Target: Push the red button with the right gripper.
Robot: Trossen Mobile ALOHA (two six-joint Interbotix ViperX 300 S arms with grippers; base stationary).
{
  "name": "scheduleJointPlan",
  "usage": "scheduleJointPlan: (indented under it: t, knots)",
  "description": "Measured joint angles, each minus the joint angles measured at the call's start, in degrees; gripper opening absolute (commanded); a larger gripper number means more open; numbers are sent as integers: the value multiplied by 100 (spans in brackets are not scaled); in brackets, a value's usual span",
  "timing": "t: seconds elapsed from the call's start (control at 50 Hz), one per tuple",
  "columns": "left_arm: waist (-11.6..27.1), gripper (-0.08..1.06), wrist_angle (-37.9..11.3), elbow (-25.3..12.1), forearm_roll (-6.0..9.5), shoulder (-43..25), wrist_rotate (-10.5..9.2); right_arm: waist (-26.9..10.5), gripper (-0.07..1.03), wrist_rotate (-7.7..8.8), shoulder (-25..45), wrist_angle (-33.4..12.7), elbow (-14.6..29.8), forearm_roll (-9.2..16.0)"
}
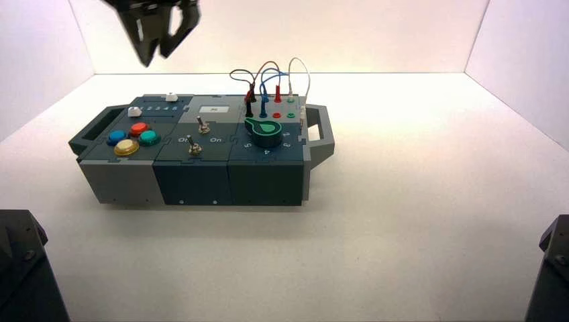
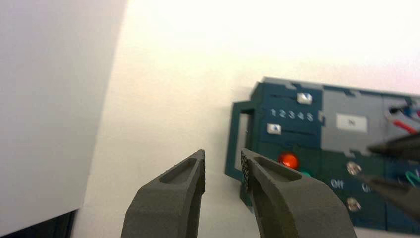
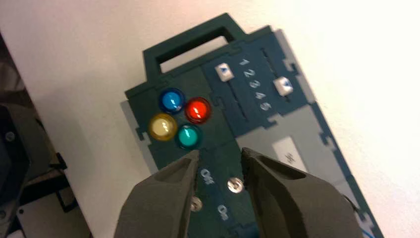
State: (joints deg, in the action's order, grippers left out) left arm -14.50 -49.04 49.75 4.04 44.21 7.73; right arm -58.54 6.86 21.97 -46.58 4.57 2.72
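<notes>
The red button (image 1: pixel 139 127) sits among four round buttons at the left end of the box (image 1: pixel 194 181). It also shows in the right wrist view (image 3: pixel 198 110) and the left wrist view (image 2: pixel 288 160). My right gripper (image 3: pixel 218 153) is open and empty. It hovers above the two toggle switches (image 3: pixel 235 185), beside the button cluster, and touches nothing. My left gripper (image 2: pixel 223 156) is open and empty above the table, off the box's left handle (image 2: pixel 236 139). The right gripper's fingers (image 2: pixel 396 146) show to its right. Black fingers (image 1: pixel 158 47) hang at the high view's top left.
The blue button (image 3: pixel 172 100), the yellow button (image 3: pixel 162 127) and the teal button (image 3: pixel 188 137) crowd the red one. Two white sliders (image 3: pixel 224 72) lie beyond them. A green knob (image 1: pixel 265 131) and plugged wires (image 1: pixel 268 80) fill the box's right end. White walls enclose the table.
</notes>
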Motion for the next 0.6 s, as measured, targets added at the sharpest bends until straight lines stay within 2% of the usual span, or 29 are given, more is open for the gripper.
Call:
scheduleJointPlan:
  t: [0.12,0.34,0.6]
  knots:
    - [-202,41,97,0,0,53,-35,-105,31,0,193,-105,220,0]
    - [-352,41,264,-9,-9,176,-88,-158,21,9,606,-308,536,35]
    - [-378,41,334,-9,9,308,-97,-158,11,35,1037,-483,888,53]
